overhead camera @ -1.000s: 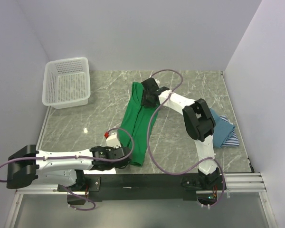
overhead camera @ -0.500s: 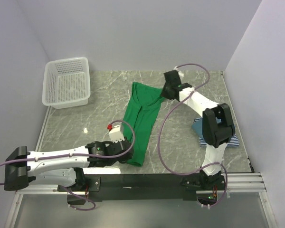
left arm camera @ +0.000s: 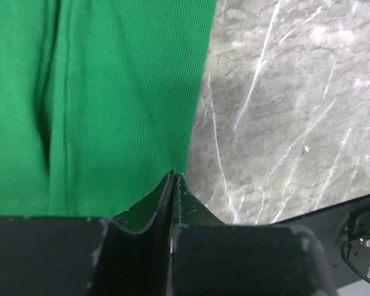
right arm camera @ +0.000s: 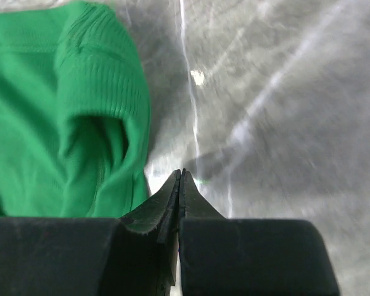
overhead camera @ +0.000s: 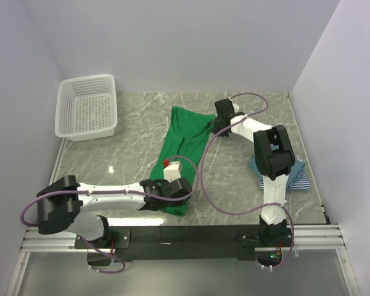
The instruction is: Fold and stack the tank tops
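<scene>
The green tank top point(overhead camera: 182, 148) lies folded lengthwise down the middle of the table, hem toward me. My left gripper point(overhead camera: 180, 192) is at its near right corner. In the left wrist view the jaws point(left arm camera: 172, 175) are shut right on the cloth's right edge point(left arm camera: 111, 92). My right gripper point(overhead camera: 220, 118) is at the far right shoulder strap. Its jaws point(right arm camera: 180, 172) are shut on the bare table just beside the strap point(right arm camera: 98, 92), with no cloth seen between them. The teal tank top point(overhead camera: 294, 163) and the striped tank top point(overhead camera: 303, 180) lie together at the right, partly under the right arm.
A white lattice basket point(overhead camera: 86, 131) stands at the far left corner. The table's black front rail point(overhead camera: 191, 234) runs along the near edge, just this side of the left gripper. Purple cables loop above both arms.
My left gripper slid right along the green top's hem to its right corner and closed. My right gripper left the top's far end, moved to the right strap and closed.
</scene>
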You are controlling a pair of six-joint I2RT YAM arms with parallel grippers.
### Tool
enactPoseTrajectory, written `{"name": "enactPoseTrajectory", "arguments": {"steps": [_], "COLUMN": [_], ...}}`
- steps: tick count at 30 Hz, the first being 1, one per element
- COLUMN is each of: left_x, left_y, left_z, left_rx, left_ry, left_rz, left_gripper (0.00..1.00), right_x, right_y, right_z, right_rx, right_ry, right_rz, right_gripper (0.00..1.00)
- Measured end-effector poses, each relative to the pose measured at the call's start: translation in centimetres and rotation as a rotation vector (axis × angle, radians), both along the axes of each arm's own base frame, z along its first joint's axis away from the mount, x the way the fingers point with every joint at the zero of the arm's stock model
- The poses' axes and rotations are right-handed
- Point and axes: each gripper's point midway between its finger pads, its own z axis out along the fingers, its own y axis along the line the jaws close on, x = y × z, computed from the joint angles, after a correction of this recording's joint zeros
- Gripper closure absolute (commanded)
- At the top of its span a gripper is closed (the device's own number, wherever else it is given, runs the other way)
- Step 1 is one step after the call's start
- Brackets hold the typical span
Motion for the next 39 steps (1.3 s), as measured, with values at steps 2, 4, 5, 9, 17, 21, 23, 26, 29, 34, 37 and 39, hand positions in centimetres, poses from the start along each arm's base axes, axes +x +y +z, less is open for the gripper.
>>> {"name": "enactPoseTrajectory", "arguments": {"steps": [2,4,5,9,17,21,23,26,29,34,37,39], "left_x": [0.1,-0.3,-0.6,-1.3,-1.5,-1.7,-1.9,-2.2,-2.4,-2.8,-3.2,-3.4], "left_y": [-0.2,-0.2,-0.1,0.4,0.1,-0.1,-0.2,-0.4,-0.6,-1.0,-1.4,-1.8], "left_z": [-0.6,-1.7,-2.2,-3.9,-3.9,-3.9,-3.9,-3.9,-3.9,-3.9,-3.9,-3.9], "left_rx": [0.003,0.015,0.021,0.032,-0.008,-0.014,-0.019,-0.029,-0.038,-0.061,-0.083,-0.097], "left_ry": [0.006,0.026,0.04,0.076,0.081,0.088,0.097,0.111,0.122,0.139,0.154,0.163], "left_rz": [-0.009,-0.021,-0.029,-0.041,-0.051,-0.059,-0.065,-0.076,-0.084,-0.095,-0.108,-0.112], "left_gripper": [0.94,0.95,0.96,0.96,0.97,0.97,0.97,0.97,0.97,0.98,0.95,0.94], "right_x": [0.4,1.3,1.8,3.4,6.3,6.1,5.8,5.8,5.8,6.5,6.8,7.2], "right_y": [0.3,0.7,0.9,1.7,3.3,3.3,3.3,3.2,3.3,3.6,3.7,3.8], "right_z": [-0.9,-0.7,-0.4,0.8,3.4,2.2,1.7,1.6,1.1,-0.3,-0.4,-0.1], "right_rx": [0.007,0.021,0.03,0.067,0.133,0.137,0.136,0.135,0.135,0.128,0.129,0.127], "right_ry": [0.015,0.003,-0.007,-0.041,-0.108,-0.081,-0.067,-0.063,-0.056,-0.028,-0.02,-0.019], "right_rz": [0.006,0.011,0.014,0.024,0.043,0.035,0.032,0.032,0.033,0.033,0.036,0.036], "right_gripper": [0.99,0.99,0.99,0.99,0.99,0.99,0.99,0.99,0.98,0.98,0.98,0.98]}}
